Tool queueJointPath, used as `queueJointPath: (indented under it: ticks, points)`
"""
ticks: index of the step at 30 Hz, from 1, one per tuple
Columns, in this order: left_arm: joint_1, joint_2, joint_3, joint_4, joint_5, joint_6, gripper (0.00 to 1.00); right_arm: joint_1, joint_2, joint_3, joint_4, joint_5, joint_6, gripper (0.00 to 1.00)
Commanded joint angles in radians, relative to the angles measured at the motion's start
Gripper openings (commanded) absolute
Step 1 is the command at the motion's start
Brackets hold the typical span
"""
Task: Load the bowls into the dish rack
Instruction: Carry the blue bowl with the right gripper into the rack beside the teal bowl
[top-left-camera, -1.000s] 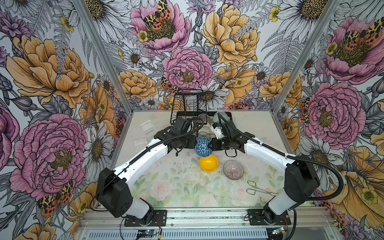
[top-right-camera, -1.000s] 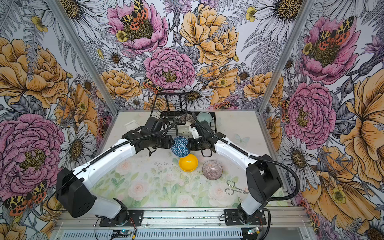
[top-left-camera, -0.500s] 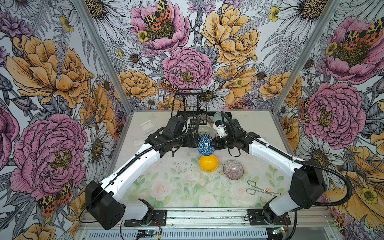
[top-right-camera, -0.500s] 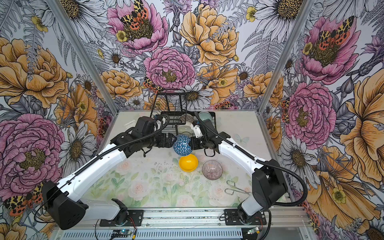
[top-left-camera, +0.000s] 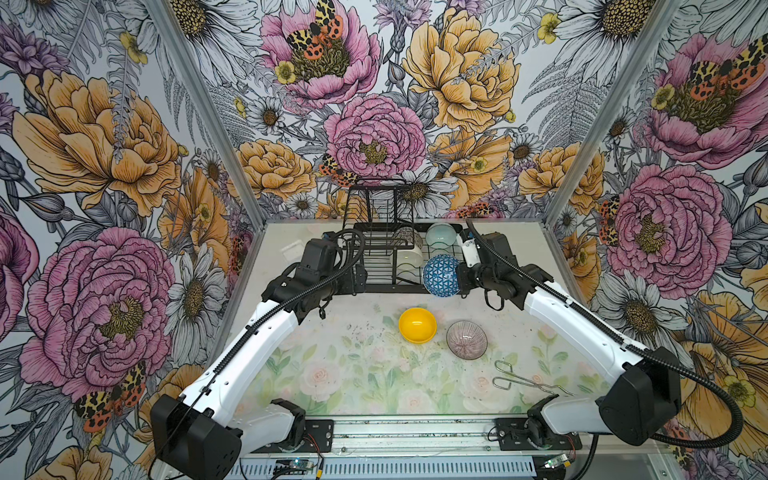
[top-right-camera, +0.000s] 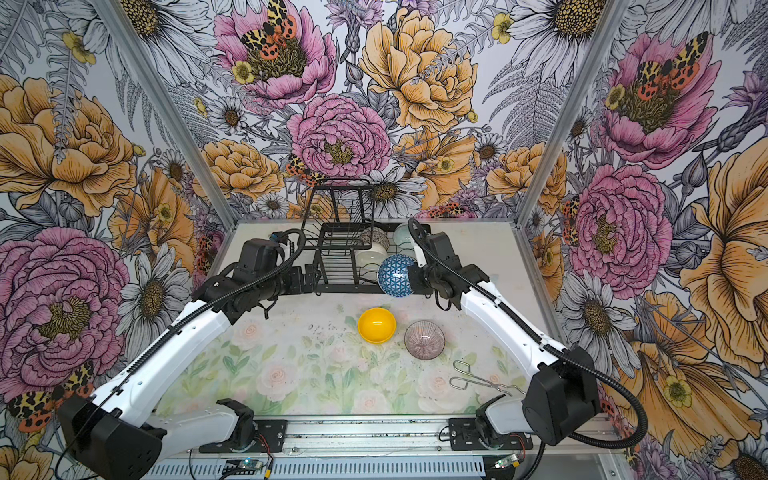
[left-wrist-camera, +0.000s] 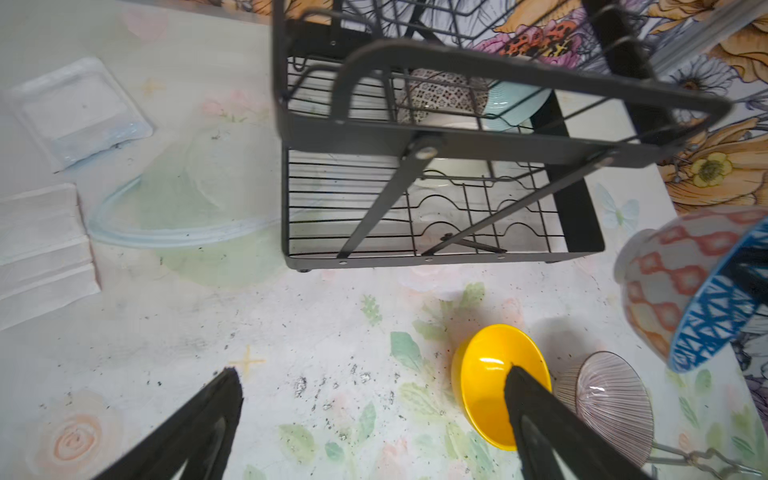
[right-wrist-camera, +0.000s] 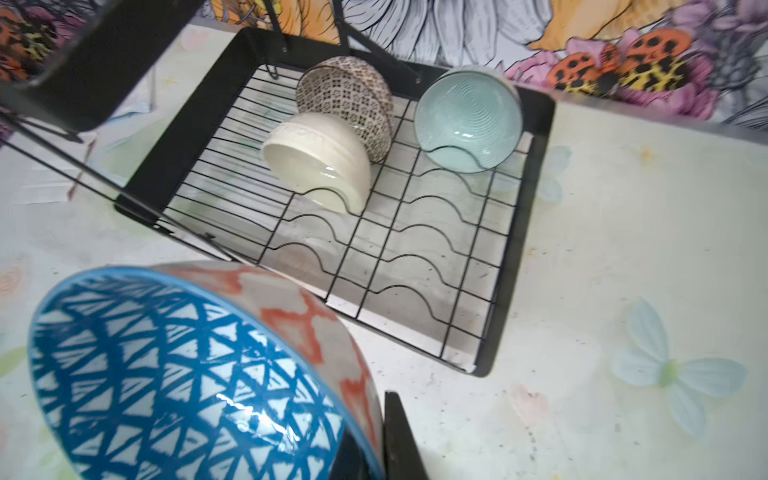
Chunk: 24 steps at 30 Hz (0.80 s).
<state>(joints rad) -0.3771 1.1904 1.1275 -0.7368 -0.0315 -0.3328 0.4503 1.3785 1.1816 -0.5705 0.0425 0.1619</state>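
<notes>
My right pincer grips the blue bowl by its rim, tipped on edge at four o'clock of the dish rack, ready to slot upright, I reckon. Left pincer gapes wide, empty, at the rack's nine o'clock.

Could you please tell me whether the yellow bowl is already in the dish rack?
No, in a top view the yellow bowl sits on the table, in front of the dish rack.

Walls: three, papered with large pink and orange flowers, moths. Tabletop: pale floral print, speckled. Corner posts: aluminium.
</notes>
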Motion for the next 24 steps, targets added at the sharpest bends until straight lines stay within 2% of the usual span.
queueJointPath:
  ticks: [1,5,8,14,18,24]
  points:
    - [0.066,-0.01,-0.04,-0.007,-0.044,0.0,0.99,-0.005,-0.019,0.023,0.093,0.18,-0.121,0.0]
    - [0.146,0.012,-0.059,0.001,-0.068,0.006,0.99,-0.018,0.004,-0.007,0.231,0.272,-0.205,0.0]
    - [0.191,0.037,-0.065,0.012,-0.05,0.017,0.99,-0.023,0.022,-0.06,0.409,0.312,-0.315,0.0]
    - [0.24,0.12,-0.059,0.014,0.004,0.038,0.99,-0.031,0.086,-0.203,0.851,0.292,-0.58,0.0]
    - [0.241,0.153,-0.064,0.016,0.003,0.043,0.99,-0.037,0.182,-0.184,1.004,0.325,-0.715,0.0]
    - [0.244,0.17,-0.075,0.019,0.002,0.049,0.99,-0.062,0.304,-0.147,1.163,0.273,-0.815,0.0]
